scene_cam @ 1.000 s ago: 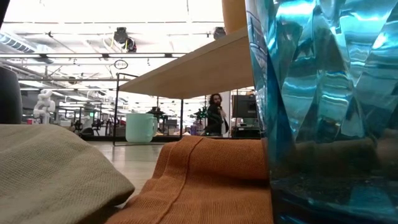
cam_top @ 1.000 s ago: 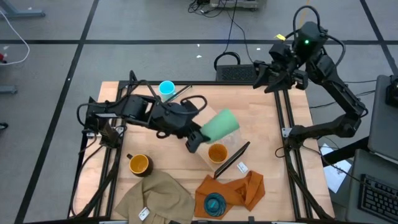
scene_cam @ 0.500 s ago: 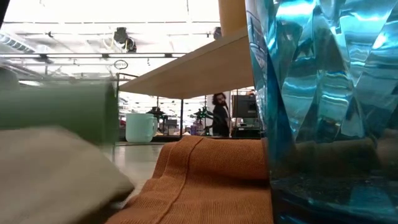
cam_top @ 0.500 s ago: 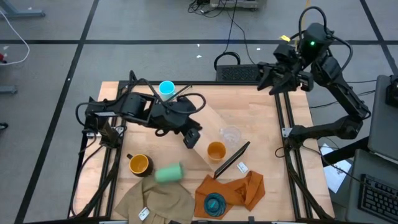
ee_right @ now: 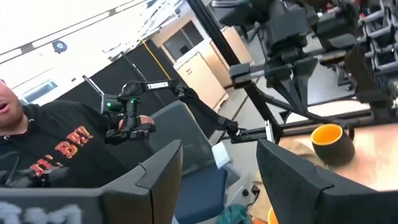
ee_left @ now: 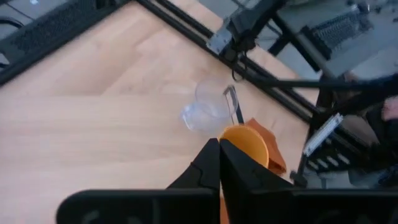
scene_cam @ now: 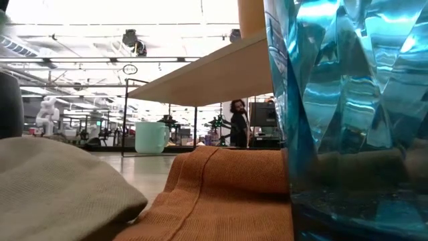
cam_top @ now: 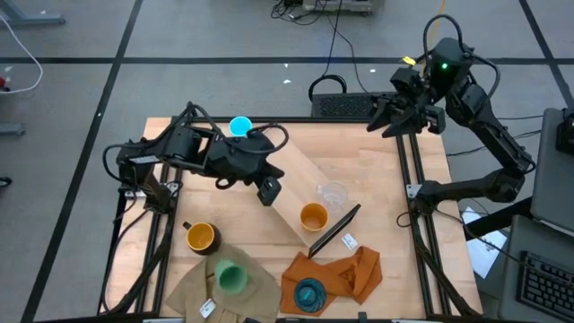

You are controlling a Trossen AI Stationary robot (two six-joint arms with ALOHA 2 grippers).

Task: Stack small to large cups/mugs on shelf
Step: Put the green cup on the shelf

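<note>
My left gripper (cam_top: 267, 189) is shut on nothing above the light-wood shelf plank (cam_top: 289, 199), just short of the orange cup (ee_left: 246, 143) and the clear tumbler (ee_left: 208, 109). The green cup (cam_top: 230, 276) is still tumbling on the tan cloth (cam_top: 224, 292) near the front edge. A dark mug with a yellow inside (cam_top: 201, 237) stands at the near left, and a light-blue mug (cam_top: 239, 127) at the far edge. The ribbed teal cup (cam_top: 310, 293) sits on the orange cloth (cam_top: 345, 274). My right gripper (cam_top: 395, 113) waits open over the far right corner.
The plank stands level on its black wire legs (cam_top: 334, 230). In the low view the teal cup (scene_cam: 348, 120) fills the right foreground. Black frame rails (cam_top: 417, 197) run along both table sides. A person (scene_cam: 234, 124) stands in the room behind.
The green cup, between my left fingers above the plank a second ago, has come out of them. It flew toward the near left and landed on the tan cloth. My left gripper has shut and drawn back a little toward the far left.
</note>
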